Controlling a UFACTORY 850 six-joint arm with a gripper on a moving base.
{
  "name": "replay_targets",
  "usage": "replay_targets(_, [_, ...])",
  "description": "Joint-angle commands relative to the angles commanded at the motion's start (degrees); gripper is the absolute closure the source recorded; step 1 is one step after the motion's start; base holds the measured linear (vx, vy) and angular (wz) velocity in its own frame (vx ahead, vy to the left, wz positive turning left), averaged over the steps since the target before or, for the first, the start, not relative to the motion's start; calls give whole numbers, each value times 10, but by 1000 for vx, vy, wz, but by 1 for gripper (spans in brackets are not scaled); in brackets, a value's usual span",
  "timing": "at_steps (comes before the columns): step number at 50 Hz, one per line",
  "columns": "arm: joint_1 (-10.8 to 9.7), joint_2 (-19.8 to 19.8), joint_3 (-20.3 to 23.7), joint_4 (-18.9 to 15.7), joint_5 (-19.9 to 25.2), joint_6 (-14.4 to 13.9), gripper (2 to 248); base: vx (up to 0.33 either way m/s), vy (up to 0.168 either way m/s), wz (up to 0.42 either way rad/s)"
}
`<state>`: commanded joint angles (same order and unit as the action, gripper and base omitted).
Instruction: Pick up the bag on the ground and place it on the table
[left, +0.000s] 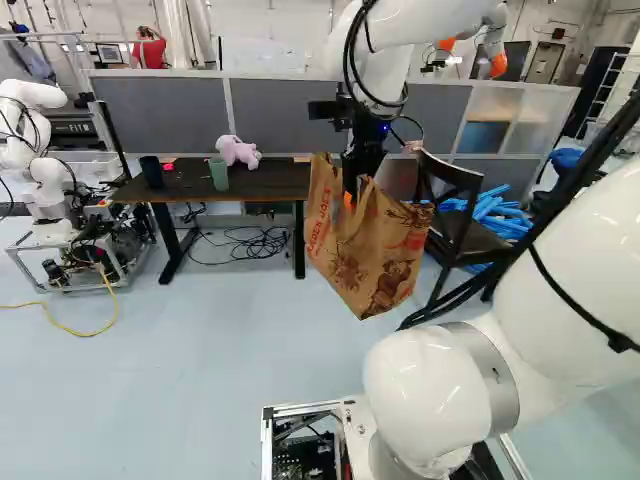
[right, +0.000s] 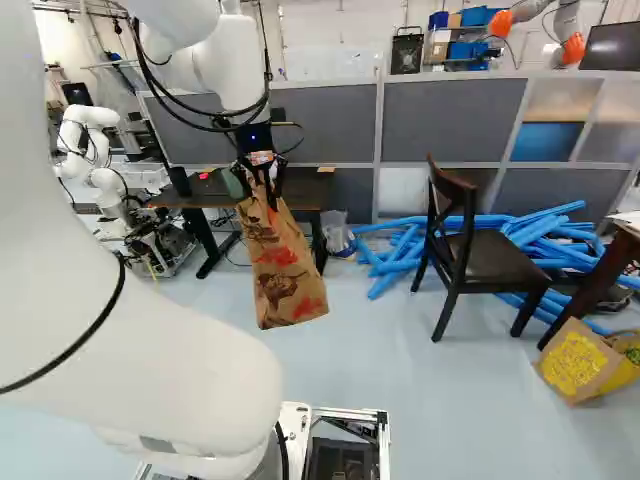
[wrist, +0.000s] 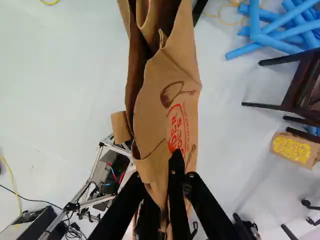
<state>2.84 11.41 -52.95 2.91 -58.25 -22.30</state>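
Above the floor, short of the worktop (left: 270, 183): paper bag (left: 375, 255) hangs tilted, its lower end clear of the ground.
Tool (left: 351, 193): closed on the bag's upper part.
Step in hand: pick-up appears complete; transfer and placing remain.
Next move: likely raise the bag's base above the worktop edge, advance leftward, and lower onto the surface, avoiding the plush toy (left: 238, 150) and green cup (left: 218, 174).

Kinda pale blue floor (right: 450, 390) — grey partitions (right: 450, 122) across the right base view's upper half, dark chair (right: 495, 262) right of centre.
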Motion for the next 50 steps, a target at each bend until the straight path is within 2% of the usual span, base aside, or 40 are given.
replay_targets(34, [0,0,0,0,0,0,229,254,52,220])
replay_targets(50, [0,0,0,0,0,0,229,238,10,22])
